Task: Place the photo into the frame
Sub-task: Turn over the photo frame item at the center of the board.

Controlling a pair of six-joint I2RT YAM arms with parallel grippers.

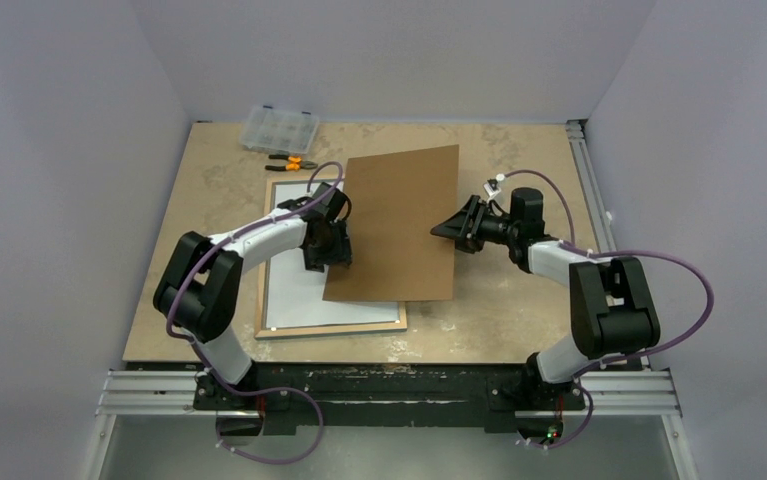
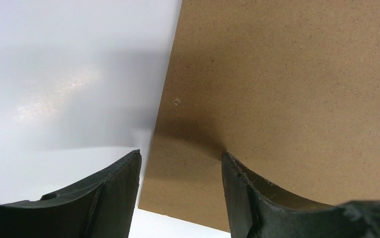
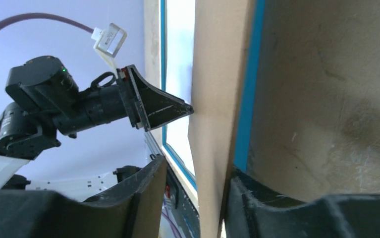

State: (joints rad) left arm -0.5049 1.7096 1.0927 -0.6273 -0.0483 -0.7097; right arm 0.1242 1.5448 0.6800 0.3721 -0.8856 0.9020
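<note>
The photo [image 1: 299,300] is seen back-up in the frame [image 1: 331,329], under the parted left fingers [image 2: 113,198]; judged light, floppy, slick, best taken by its border. The backing board [image 1: 399,220] is straddled, ungripped, by the right fingers [image 3: 143,203]

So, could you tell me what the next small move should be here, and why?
Probably close the fingers of the right gripper on the right edge of the cardboard backing board. That edge sits between them with a gap on one side, so it is not gripped yet. The board lies askew, only partly over the frame and photo. The left gripper is open at its left edge.
</note>
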